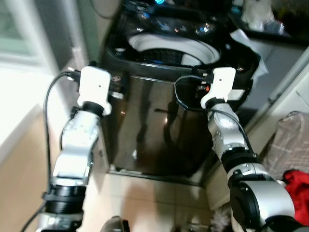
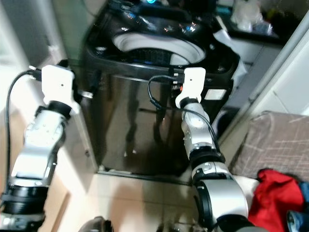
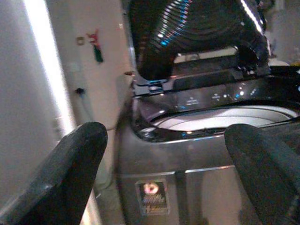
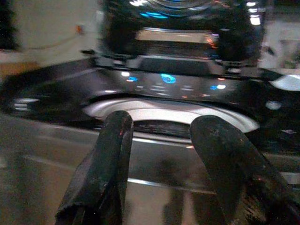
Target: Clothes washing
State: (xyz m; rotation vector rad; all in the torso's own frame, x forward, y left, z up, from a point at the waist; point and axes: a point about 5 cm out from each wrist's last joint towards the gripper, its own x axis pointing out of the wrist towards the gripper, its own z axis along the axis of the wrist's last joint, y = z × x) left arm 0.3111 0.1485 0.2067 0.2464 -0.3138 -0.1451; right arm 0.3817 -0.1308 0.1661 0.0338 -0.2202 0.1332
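A dark top-loading washing machine (image 1: 159,130) stands in front of me with its lid (image 3: 197,33) raised and the white rim of the drum (image 1: 174,50) showing. My left gripper (image 3: 168,173) is held up by the washer's front left corner, open wide and holding nothing. My right gripper (image 4: 164,168) is raised at the front right, facing the lit control panel (image 4: 168,79), open and holding nothing. A red garment (image 2: 273,193) lies at my lower right on a plaid-covered heap (image 2: 277,140).
A bright white wall (image 1: 19,96) runs close along my left. A white cabinet (image 1: 294,92) stands to the right of the washer, with plastic bags (image 1: 256,14) on the counter behind. Pale tiled floor (image 1: 145,198) lies below the washer front.
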